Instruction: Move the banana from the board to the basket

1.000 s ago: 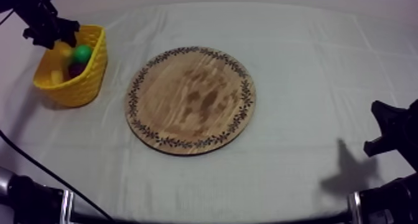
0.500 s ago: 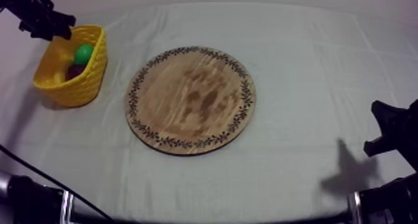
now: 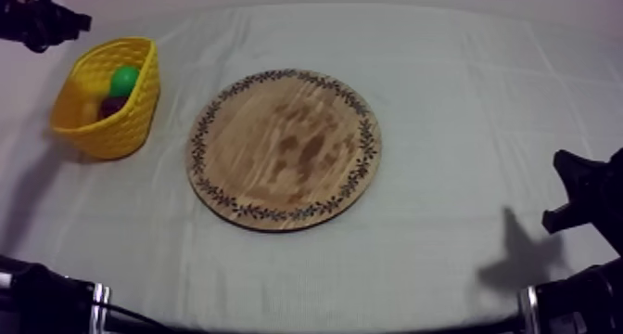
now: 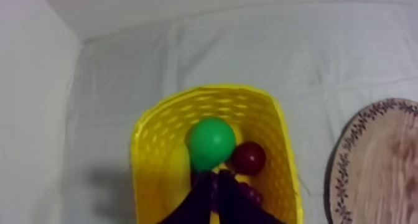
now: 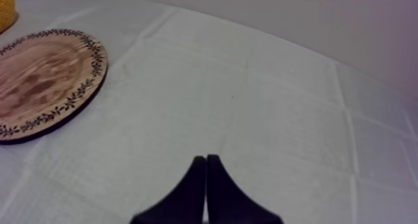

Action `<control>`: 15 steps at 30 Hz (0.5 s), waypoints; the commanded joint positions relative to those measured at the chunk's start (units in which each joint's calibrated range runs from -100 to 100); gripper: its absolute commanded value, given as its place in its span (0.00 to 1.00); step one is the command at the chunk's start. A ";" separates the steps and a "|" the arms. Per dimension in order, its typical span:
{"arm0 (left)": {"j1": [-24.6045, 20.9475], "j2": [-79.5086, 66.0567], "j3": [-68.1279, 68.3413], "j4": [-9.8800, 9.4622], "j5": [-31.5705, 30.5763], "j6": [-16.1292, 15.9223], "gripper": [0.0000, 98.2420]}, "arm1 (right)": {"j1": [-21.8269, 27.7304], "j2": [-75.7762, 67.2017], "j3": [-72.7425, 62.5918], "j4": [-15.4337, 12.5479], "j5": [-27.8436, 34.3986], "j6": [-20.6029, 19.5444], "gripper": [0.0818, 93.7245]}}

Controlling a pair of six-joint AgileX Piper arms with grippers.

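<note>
Left end effector [image 4: 210, 177] hangs pinched shut and empty over the yellow basket [image 4: 149, 158] at the desk's far left corner — banana [image 4: 178, 170] looks tucked inside beside the green fruit [image 4: 211, 144], wooden board [image 3: 285, 150] bare — so pull straight up, clear of the rim.

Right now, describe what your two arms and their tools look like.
Both arms are black. In the top view, the left arm and the right arm each carry a pale metallic band near a joint. The left tool and the right tool each have two plain black fingers that taper to slim tips, with no markings I can see.
</note>
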 commanded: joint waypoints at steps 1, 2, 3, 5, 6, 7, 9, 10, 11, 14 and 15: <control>0.26 -7.75 4.19 0.08 -1.20 0.39 0.00 | 0.01 0.00 -0.03 0.03 0.00 0.02 0.00; 0.35 -10.18 5.77 0.07 -1.84 0.68 0.00 | 0.01 0.00 -0.03 0.03 0.00 0.02 0.00; 0.41 -12.73 7.51 0.03 -2.45 0.98 0.00 | 0.01 0.00 -0.03 0.03 0.00 0.02 0.00; 0.49 -18.16 11.28 -0.04 -3.58 1.42 0.00 | 0.01 0.00 -0.03 0.03 0.00 0.02 0.00; 0.49 -20.96 13.31 -0.06 -4.13 1.56 0.00 | 0.01 0.00 -0.03 0.03 0.00 0.02 0.00; 0.49 -23.71 15.37 -0.07 -4.64 1.72 0.00 | 0.01 0.00 -0.03 0.03 0.00 0.02 0.00; 0.45 -28.97 19.45 -0.09 -5.53 2.00 0.00 | 0.01 0.00 -0.03 0.03 0.00 0.02 0.00; 0.44 -31.39 21.47 -0.13 -5.98 2.20 0.00 | 0.01 0.00 -0.03 0.03 0.00 0.02 0.00; 0.44 -33.71 23.59 -0.24 -6.49 2.49 0.00 | 0.01 0.00 -0.03 0.03 0.00 0.02 0.00; 0.31 -40.07 30.47 -0.79 -9.11 3.67 0.00 | 0.01 0.00 -0.03 0.03 0.00 0.02 0.00; 0.15 -42.21 32.84 -1.04 -10.19 4.15 0.00 | 0.01 0.00 -0.03 0.03 0.00 0.02 0.00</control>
